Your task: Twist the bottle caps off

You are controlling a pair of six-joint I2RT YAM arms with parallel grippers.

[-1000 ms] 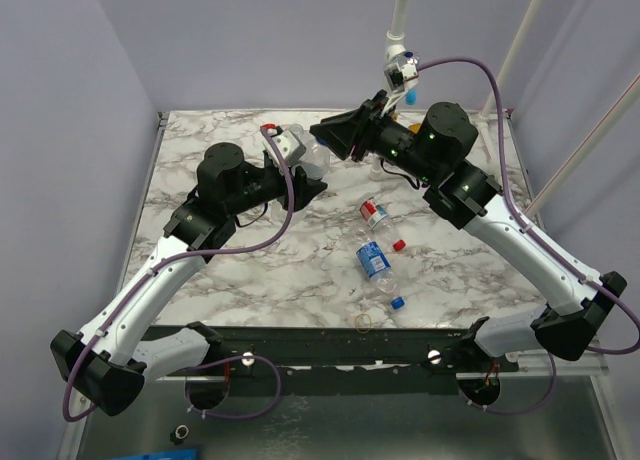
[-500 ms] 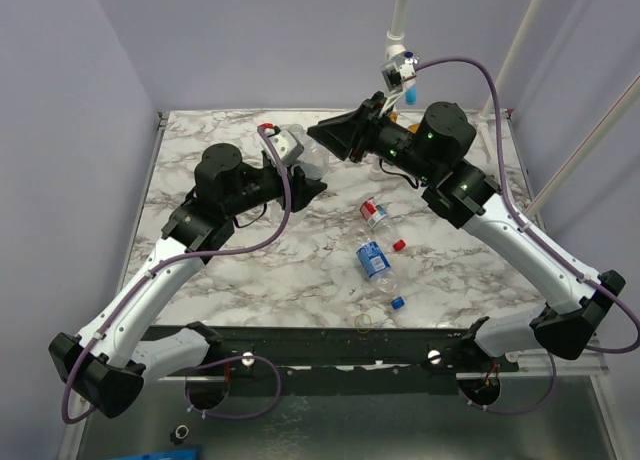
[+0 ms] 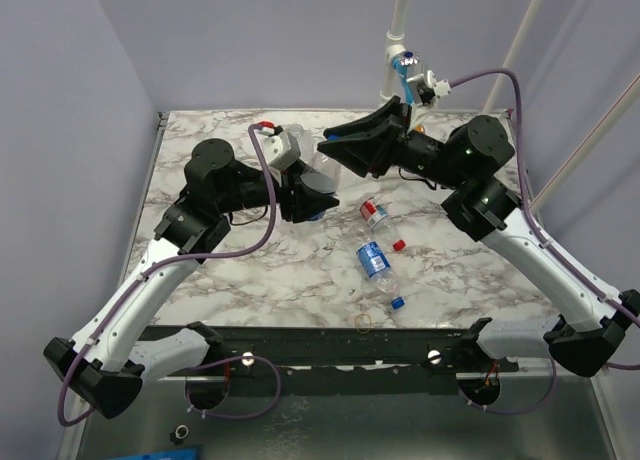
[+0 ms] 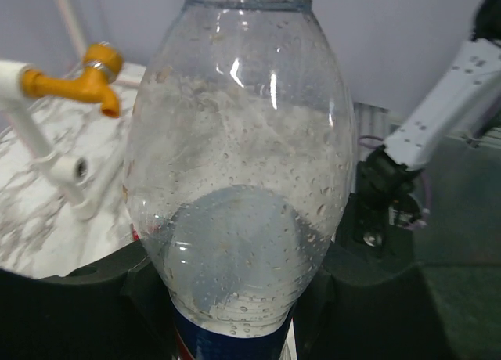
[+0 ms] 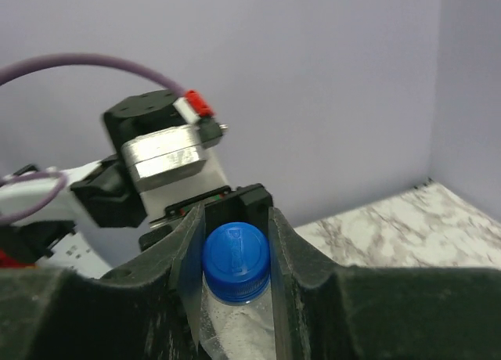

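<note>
My left gripper (image 3: 303,196) (image 4: 235,329) is shut on a clear bottle (image 3: 320,172) (image 4: 239,141) with a blue label and holds it off the table. My right gripper (image 3: 333,147) (image 5: 233,228) is shut on that bottle's blue cap (image 5: 236,254), with one finger on each side of it. On the table a red-label bottle (image 3: 374,215) and a blue-label bottle (image 3: 372,260) lie on their sides. A red cap (image 3: 398,245) is on the red-label bottle's neck. Another blue cap (image 3: 397,303) sits at the near end of the lying bottle.
A yellowish rubber-band ring (image 3: 363,321) lies near the table's front edge. A white post (image 3: 398,20) stands at the back of the marble table (image 3: 220,270). A white pipe with a yellow tap (image 4: 94,70) shows in the left wrist view.
The left arm has turned and brought the bottle right and nearer. The right arm has swung right and upward, its gripper staying at the bottle's top.
</note>
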